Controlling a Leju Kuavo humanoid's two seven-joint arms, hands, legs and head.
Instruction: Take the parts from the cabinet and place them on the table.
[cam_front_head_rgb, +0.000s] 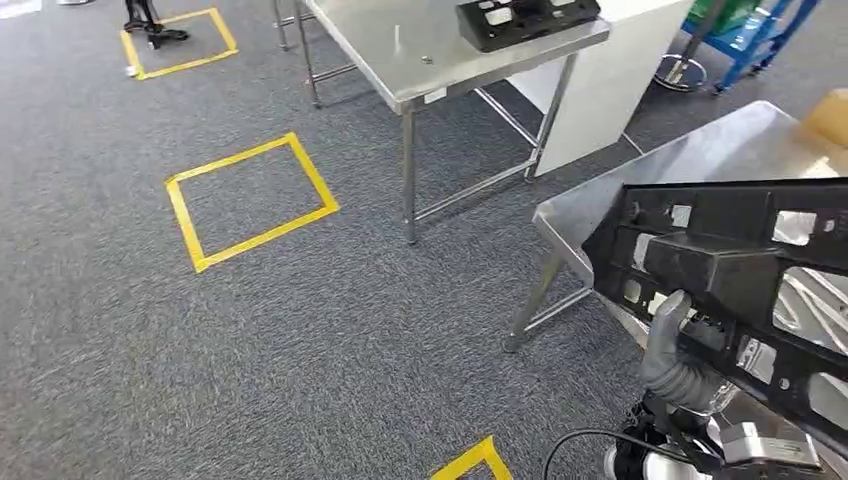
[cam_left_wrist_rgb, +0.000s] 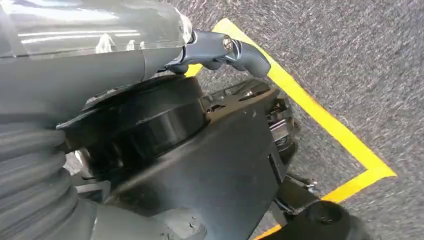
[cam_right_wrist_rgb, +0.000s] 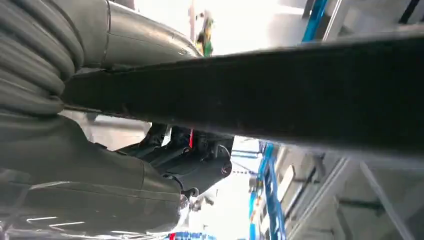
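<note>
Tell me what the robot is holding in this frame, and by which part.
The right hand grips a large black plastic part by its lower long edge, over the near steel table. The left hand holds nothing; its fingers curl over the carpet.

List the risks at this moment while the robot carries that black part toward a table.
The right hand grips the long black part near one end, so it might tilt or slip. The part already overhangs the near steel table, whose corner it may clip. The far table already carries another black part, which leaves less room there.
</note>
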